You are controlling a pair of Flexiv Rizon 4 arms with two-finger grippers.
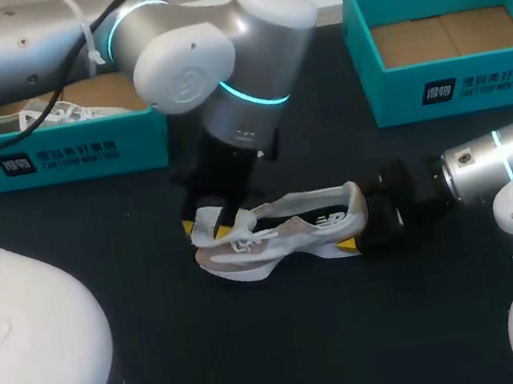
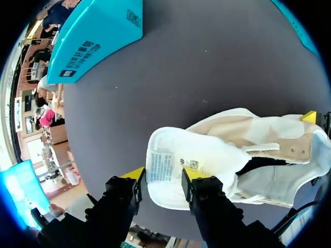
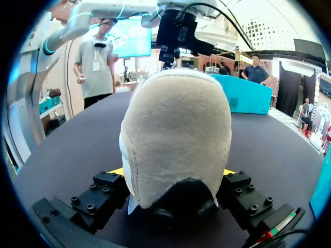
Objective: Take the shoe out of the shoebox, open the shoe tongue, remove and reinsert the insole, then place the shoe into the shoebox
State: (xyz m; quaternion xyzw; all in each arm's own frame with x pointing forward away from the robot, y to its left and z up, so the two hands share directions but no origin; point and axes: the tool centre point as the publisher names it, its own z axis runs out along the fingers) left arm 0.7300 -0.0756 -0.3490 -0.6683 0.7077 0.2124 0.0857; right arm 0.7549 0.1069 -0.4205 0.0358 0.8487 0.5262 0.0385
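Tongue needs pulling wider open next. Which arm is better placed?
Left, probably. The left gripper already pinches the tongue between both fingers; the right gripper is clamped on the heel, steadying the shoe.

It looked like a robotics lab: a silver left arm (image 1: pixel 180 68) and right arm (image 1: pixel 499 165), ringed with cyan light, hung over a dark surface (image 1: pixel 262 355) bearing two teal shoeboxes (image 1: pixel 68 157) (image 1: pixel 458 86) and a pale sneaker (image 1: pixel 287 231).
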